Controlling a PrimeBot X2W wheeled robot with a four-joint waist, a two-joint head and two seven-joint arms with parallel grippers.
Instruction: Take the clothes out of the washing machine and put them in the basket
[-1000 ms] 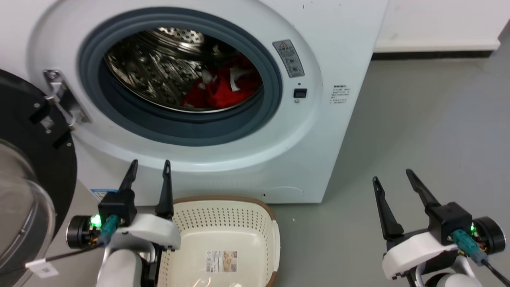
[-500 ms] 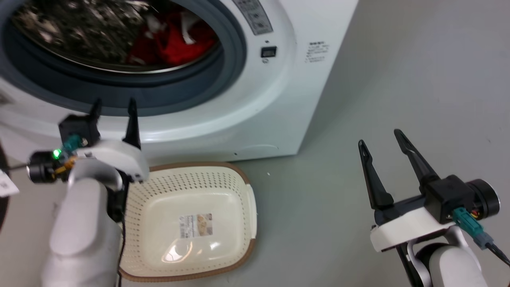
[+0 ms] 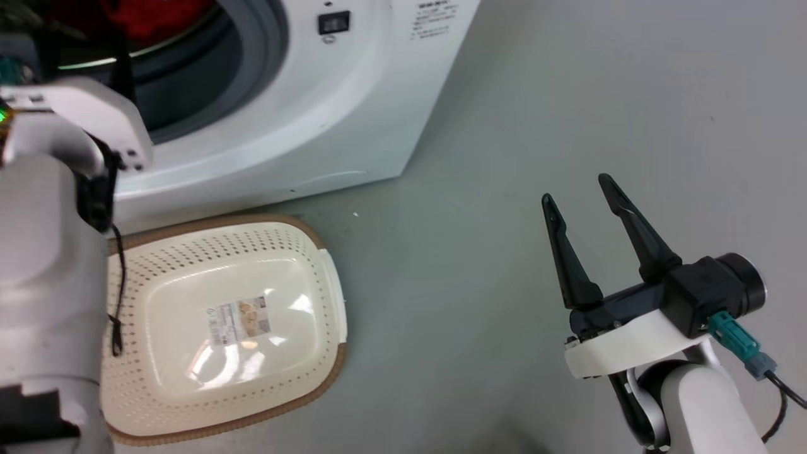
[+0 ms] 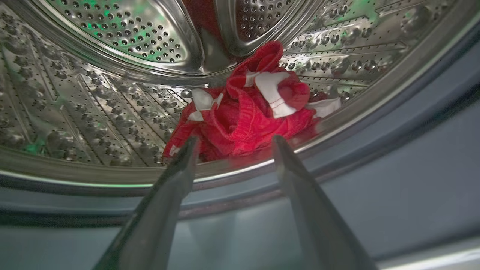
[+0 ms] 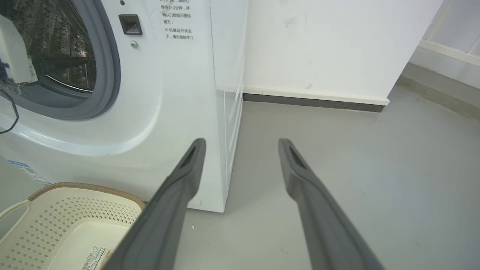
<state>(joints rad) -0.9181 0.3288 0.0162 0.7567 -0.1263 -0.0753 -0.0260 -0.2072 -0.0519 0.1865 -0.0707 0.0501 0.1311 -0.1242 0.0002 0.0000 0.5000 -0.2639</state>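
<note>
The clothes (image 4: 247,116) are a bunched red heap with white panels, low in the steel drum (image 4: 93,112) of the white washing machine (image 3: 302,126). My left gripper (image 4: 234,140) is open at the grey porthole rim (image 4: 375,150), its tips just short of the heap and holding nothing. In the head view the clothes (image 3: 151,16) peek out at the top edge above my pale left forearm (image 3: 50,239). The cream basket (image 3: 189,246) sits on the floor in front of the machine with nothing in it. My right gripper (image 3: 575,189) hovers open over the floor, right of the basket.
Grey floor (image 3: 504,157) stretches to the right of the machine. A white wall with a dark skirting strip (image 5: 315,99) runs behind. A paper label (image 3: 238,320) lies on the basket's bottom. My left arm's black cable (image 3: 116,284) hangs over the basket's left side.
The head camera has swung down and to the right. My left gripper has moved forward and down to the porthole. The right gripper stays open, but has moved a little lower.
</note>
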